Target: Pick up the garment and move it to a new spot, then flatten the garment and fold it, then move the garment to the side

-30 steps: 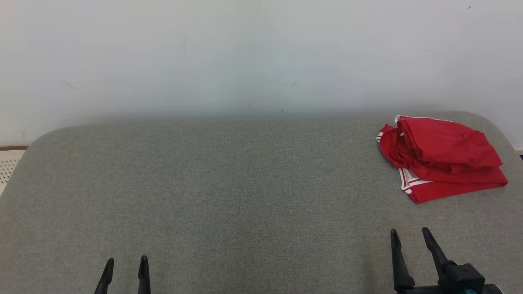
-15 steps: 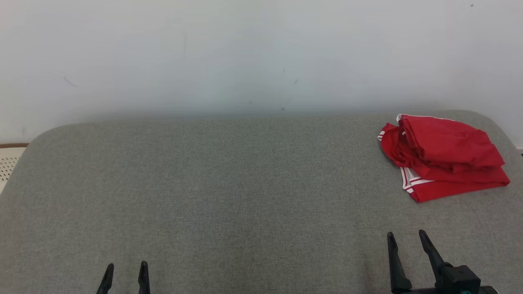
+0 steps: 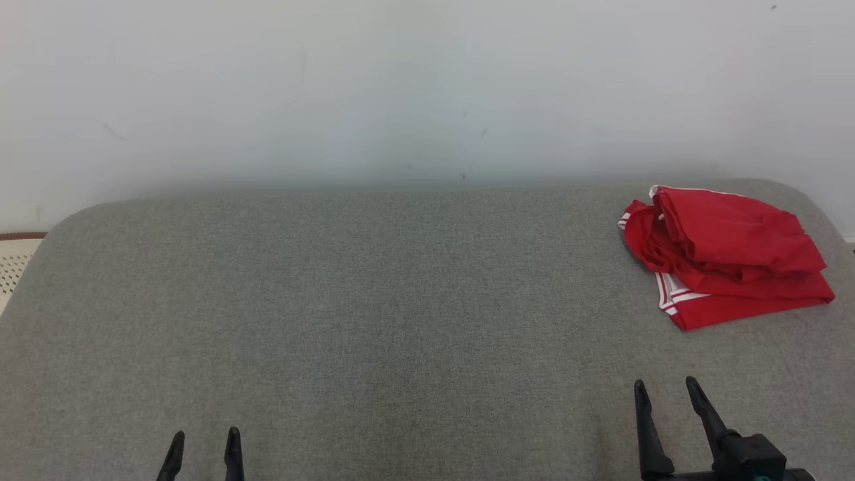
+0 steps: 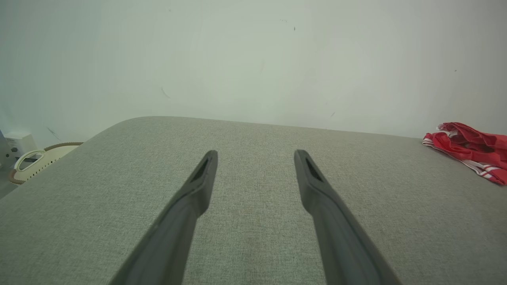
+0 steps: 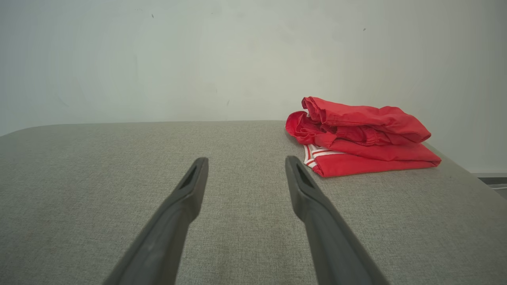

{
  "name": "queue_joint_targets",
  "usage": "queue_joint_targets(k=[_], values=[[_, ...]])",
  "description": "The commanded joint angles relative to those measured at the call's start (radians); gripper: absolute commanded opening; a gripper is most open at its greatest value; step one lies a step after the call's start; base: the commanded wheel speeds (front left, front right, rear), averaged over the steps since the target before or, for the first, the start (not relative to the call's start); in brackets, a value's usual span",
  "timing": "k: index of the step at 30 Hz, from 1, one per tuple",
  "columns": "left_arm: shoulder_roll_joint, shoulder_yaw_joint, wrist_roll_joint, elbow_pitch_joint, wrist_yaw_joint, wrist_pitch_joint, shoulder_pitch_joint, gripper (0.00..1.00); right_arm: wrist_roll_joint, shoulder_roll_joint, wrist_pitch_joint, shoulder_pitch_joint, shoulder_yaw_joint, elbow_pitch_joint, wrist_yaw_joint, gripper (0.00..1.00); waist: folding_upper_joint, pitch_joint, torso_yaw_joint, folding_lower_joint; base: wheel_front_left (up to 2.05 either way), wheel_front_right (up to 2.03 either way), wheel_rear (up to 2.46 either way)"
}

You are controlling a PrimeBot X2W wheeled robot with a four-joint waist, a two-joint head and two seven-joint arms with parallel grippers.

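Note:
A red garment (image 3: 725, 257) with white stripes lies folded in a bundle at the far right of the grey padded surface (image 3: 374, 314). The right wrist view shows the garment (image 5: 360, 136) ahead and to the right of the fingers, and the left wrist view has the garment (image 4: 471, 150) at its right edge. My right gripper (image 3: 664, 391) stands open near the front right, well short of the garment, with nothing between its fingers. My left gripper (image 3: 204, 437) is open and empty at the front left. In the wrist views my left gripper (image 4: 255, 158) and my right gripper (image 5: 245, 164) both hover over bare cloth.
A plain pale wall (image 3: 401, 87) rises directly behind the surface. A cream perforated object (image 4: 35, 160) sits beyond the surface's left edge. The surface has rounded corners at the back left and back right.
Both grippers have drawn slightly back toward the bottom of the head view. The garment lies as before; the head view shifted a little.

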Motion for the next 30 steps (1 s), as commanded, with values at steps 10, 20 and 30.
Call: queue_joint_targets(k=[10, 20, 30], values=[[0.001, -0.005, -0.108, 0.039, -0.012, 0.022, -0.005, 0.00, 0.118, -0.005, 0.016, 0.013, -0.006, 0.019, 0.000, 0.00, 0.0000, 0.003, 0.002, 0.0000, 0.00, 0.00, 0.00], [0.007, 0.001, -0.306, 0.074, -0.034, 0.066, -0.036, 0.00, 0.340, -0.015, 0.054, -0.002, -0.023, 0.023, 0.000, 0.00, 0.0000, 0.007, 0.005, 0.0000, 0.00, 0.00, 0.00], [0.009, 0.008, -0.478, 0.103, -0.053, 0.107, -0.061, 0.00, 0.531, -0.020, 0.091, -0.012, -0.043, 0.023, 0.000, 0.00, 0.0000, 0.011, 0.009, 0.0000, 0.00, 0.00, 0.00]])
